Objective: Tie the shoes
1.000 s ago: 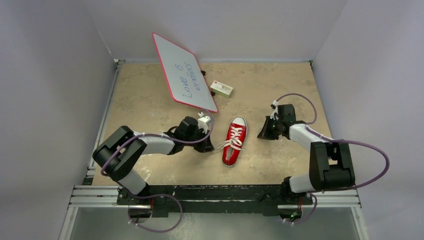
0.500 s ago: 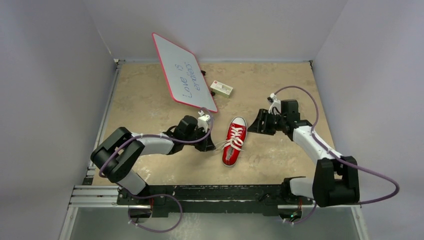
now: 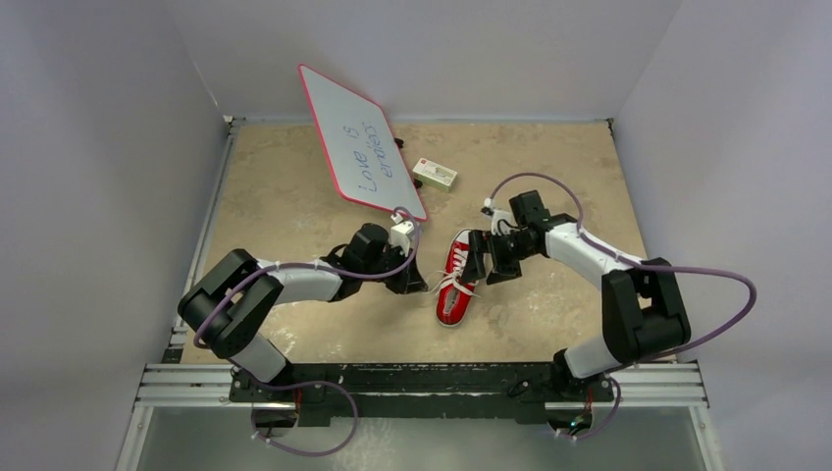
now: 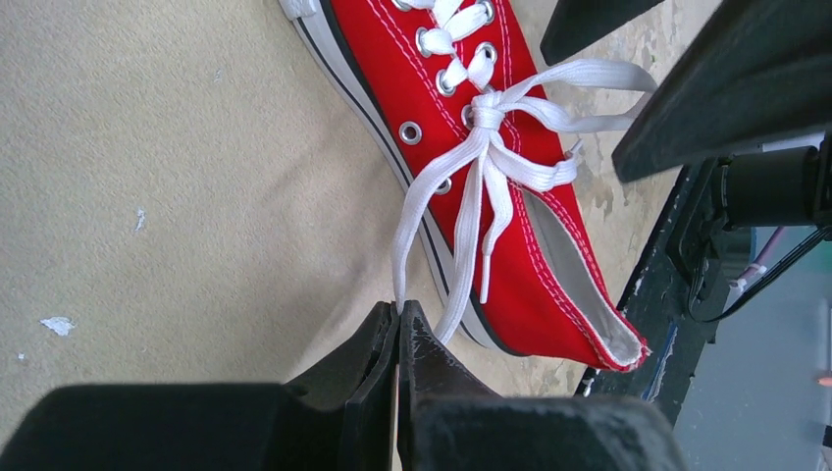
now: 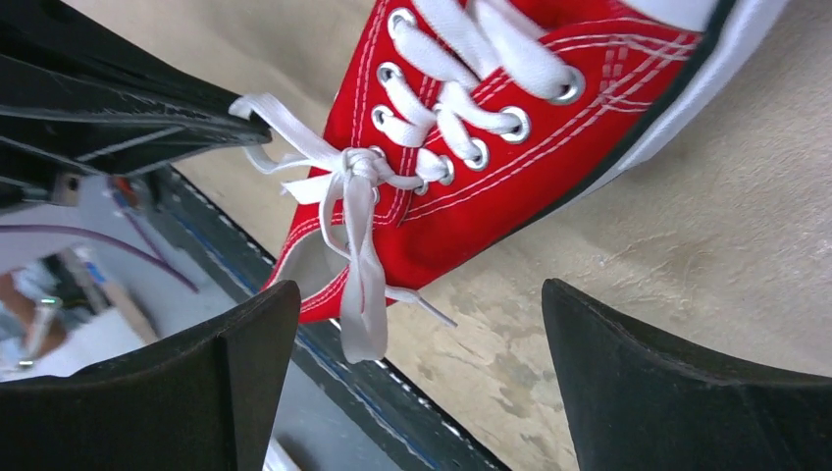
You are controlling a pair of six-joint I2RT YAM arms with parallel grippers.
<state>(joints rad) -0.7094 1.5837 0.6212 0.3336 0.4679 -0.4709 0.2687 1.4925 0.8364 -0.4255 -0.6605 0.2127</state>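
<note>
We see a small red canvas sneaker [image 3: 457,287] standing on its sole near the middle of the tan desk [image 3: 285,201], white toe cap pointing away from the arm bases, with one arm reaching in from either side. The left tool [image 3: 417,283] lies low on the desk just beside the sneaker's left flank. In its wrist view the black fingertips [image 4: 385,329] are pressed together and clamped on the far end of a long run of the white laces [image 4: 488,149], which stretches from a knot at the upper eyelets down over the rubber sole to the pinch. Another loop of lace leads off the knot to the opposite side. The right tool [image 3: 488,264] sits over the right edge of the sneaker beside the laced section, its two fingers [image 5: 235,388] spread wide apart and holding nothing. We cannot tell whether it touches the canvas. Farther back, a red-edged whiteboard [image 3: 358,142] with handwriting stands tilted, and a small white box [image 3: 434,175] lies just to its right, well apart from the sneaker.
</note>
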